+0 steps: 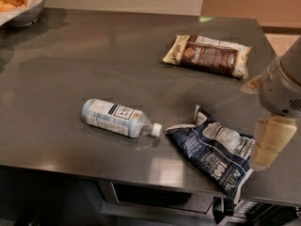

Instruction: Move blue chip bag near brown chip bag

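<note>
The blue chip bag (216, 150), wrinkled navy foil with white print, lies flat near the front right edge of the grey counter (94, 60). The brown chip bag (207, 55), dark brown with cream ends, lies flat at the back right. My gripper (268, 147) hangs at the right edge of the view, just right of the blue bag and above the counter, and holds nothing that I can see.
A clear water bottle (117, 117) with a white cap lies on its side in the middle front, its cap close to the blue bag. A white bowl of orange fruit (19, 4) stands at the back left corner. The counter's front edge runs just below the blue bag.
</note>
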Available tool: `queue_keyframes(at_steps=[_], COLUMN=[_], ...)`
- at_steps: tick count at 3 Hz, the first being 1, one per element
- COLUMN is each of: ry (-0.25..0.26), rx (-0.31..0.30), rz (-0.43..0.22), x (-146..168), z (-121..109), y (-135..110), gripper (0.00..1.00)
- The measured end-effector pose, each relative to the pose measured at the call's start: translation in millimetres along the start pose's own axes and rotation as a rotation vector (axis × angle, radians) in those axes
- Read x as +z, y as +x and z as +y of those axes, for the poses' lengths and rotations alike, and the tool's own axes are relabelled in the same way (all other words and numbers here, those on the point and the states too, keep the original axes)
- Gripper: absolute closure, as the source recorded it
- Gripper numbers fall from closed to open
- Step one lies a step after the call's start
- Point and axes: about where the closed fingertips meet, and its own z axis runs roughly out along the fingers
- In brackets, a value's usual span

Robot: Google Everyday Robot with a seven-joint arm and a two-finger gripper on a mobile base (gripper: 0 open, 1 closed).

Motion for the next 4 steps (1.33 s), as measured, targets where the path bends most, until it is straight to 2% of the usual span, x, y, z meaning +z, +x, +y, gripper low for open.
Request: queue_keyframes(at_steps=[2,3,4], ry=[-0.001,-0.009,-0.014], rx=[0.017,0.027,0.032], rz=[-0.043,-0.052,-0.056], x=[47.9,57.3,59.6], z=[13.8,15.0,15.6], y=[16.3,19.7,21.0], gripper=[0.00,0.18,0.41])
